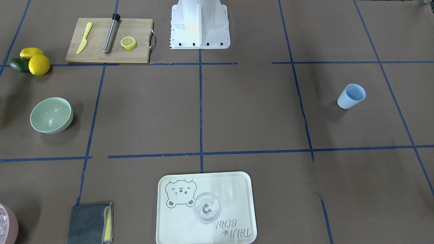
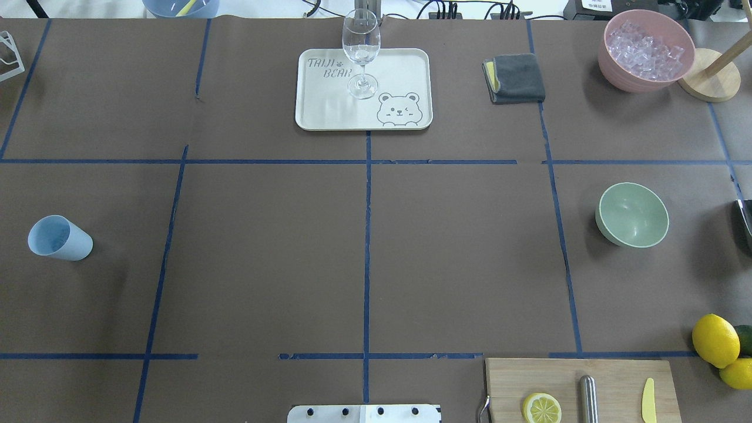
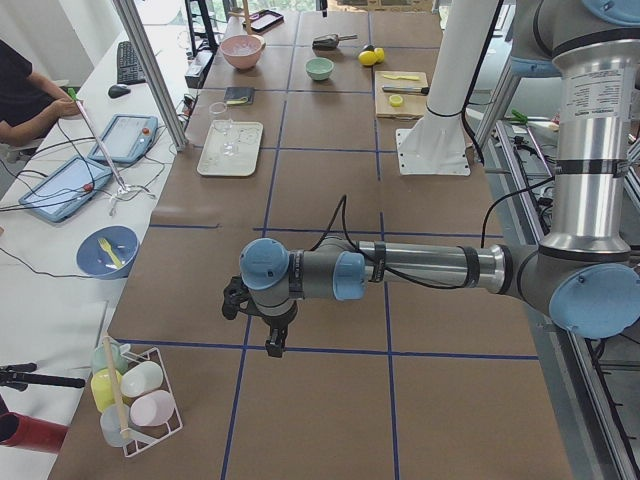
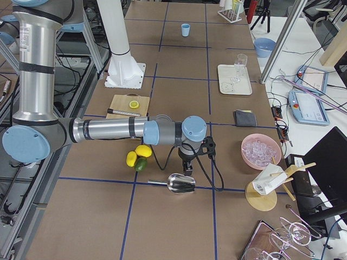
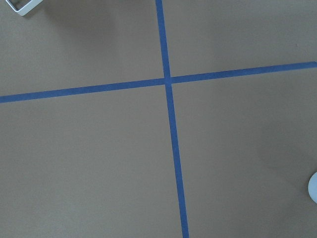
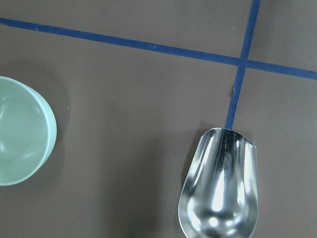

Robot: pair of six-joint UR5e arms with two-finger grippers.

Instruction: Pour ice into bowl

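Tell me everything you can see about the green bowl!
The bowl is round and pale mint green, smooth and not shiny, maybe plastic. It has a thin rim and plain sides with no pattern. It stands upright on the brown table, inside one square marked by blue tape lines. It is empty. Nothing touches it; the metal scoop lies apart from it on the table.

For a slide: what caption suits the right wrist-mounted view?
Empty metal scoop lies on the taped table, apart from the mint-green bowl at left.
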